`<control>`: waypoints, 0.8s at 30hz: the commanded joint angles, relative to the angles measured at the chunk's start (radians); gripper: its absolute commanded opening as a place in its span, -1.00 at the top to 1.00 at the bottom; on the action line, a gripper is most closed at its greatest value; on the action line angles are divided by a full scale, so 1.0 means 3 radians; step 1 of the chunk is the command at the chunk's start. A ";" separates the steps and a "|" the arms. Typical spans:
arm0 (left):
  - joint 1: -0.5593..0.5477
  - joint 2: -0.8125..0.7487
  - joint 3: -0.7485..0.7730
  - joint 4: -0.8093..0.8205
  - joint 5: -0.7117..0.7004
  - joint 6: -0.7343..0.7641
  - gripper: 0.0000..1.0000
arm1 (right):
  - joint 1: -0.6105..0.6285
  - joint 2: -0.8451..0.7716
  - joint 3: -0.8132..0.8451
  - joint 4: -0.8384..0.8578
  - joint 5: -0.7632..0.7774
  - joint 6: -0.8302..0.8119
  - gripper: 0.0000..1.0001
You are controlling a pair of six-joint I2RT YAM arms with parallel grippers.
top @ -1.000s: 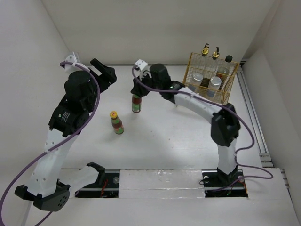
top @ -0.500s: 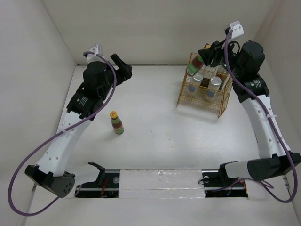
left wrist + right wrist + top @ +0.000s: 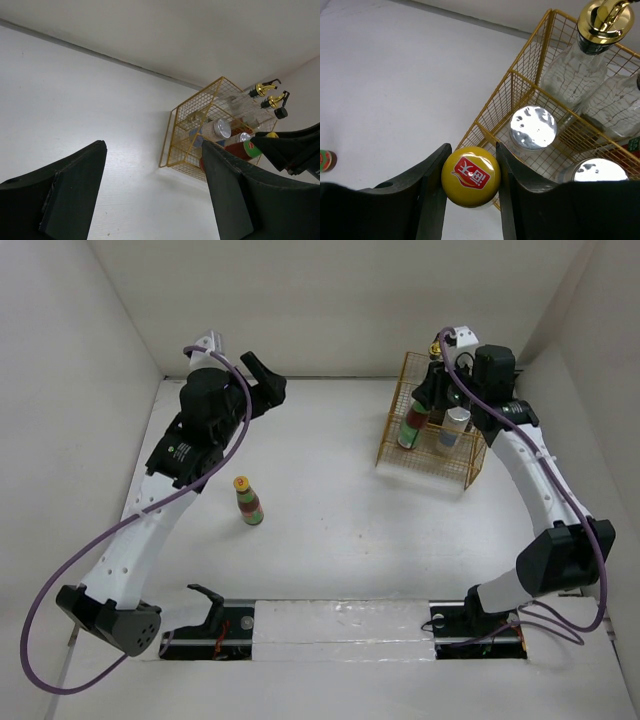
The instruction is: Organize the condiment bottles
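My right gripper (image 3: 426, 400) (image 3: 472, 151) is shut on the yellow cap (image 3: 470, 176) of a red-and-green sauce bottle (image 3: 410, 426) (image 3: 244, 150). That bottle is down in the left front part of the gold wire basket (image 3: 385, 452) (image 3: 520, 77). Two silver-lidded shakers (image 3: 533, 127) (image 3: 600, 170), two gold-topped cruets (image 3: 592, 50) (image 3: 274, 101) and a black-capped bottle (image 3: 281, 113) also stand in the basket. A second sauce bottle (image 3: 248, 500) stands upright on the table at the left. My left gripper (image 3: 266, 382) (image 3: 152, 150) is raised high, open and empty.
The basket sits at the back right, close to the right wall and a rail (image 3: 535, 470) along it. White walls close the table on three sides. The arm bases and a black mounting bar (image 3: 340, 625) line the near edge.
My right arm carried the sauce bottle from mid-table across to the basket, then lowered it from above the rim down into it. My left arm sank a little and swung slightly right.
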 commanded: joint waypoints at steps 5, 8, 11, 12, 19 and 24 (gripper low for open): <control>-0.0010 0.0038 -0.0019 0.0167 0.0049 0.0041 -0.45 | -0.0003 -0.0064 0.0021 0.0861 0.0199 -0.0023 1.00; -0.0010 0.0038 -0.0019 0.0167 0.0080 0.0041 -0.45 | 0.0073 -0.0003 0.0021 0.0948 0.0332 -0.0023 1.00; -0.0010 0.0038 -0.0019 0.0167 0.0080 0.0041 -0.45 | 0.0119 0.0069 -0.0010 0.0949 0.0459 -0.0105 1.00; -0.0010 0.0038 -0.0019 0.0167 0.0080 0.0041 -0.45 | 0.0160 0.0099 -0.0061 0.0949 0.0460 -0.0141 1.00; -0.0010 0.0038 -0.0049 0.0136 0.0049 0.0041 -0.45 | 0.0222 0.0136 -0.0511 0.1051 0.0689 -0.0177 1.00; -0.0010 0.0069 -0.0049 0.0136 0.0018 0.0041 -0.45 | 0.0293 0.0166 -0.0705 0.1082 0.0731 -0.0177 0.87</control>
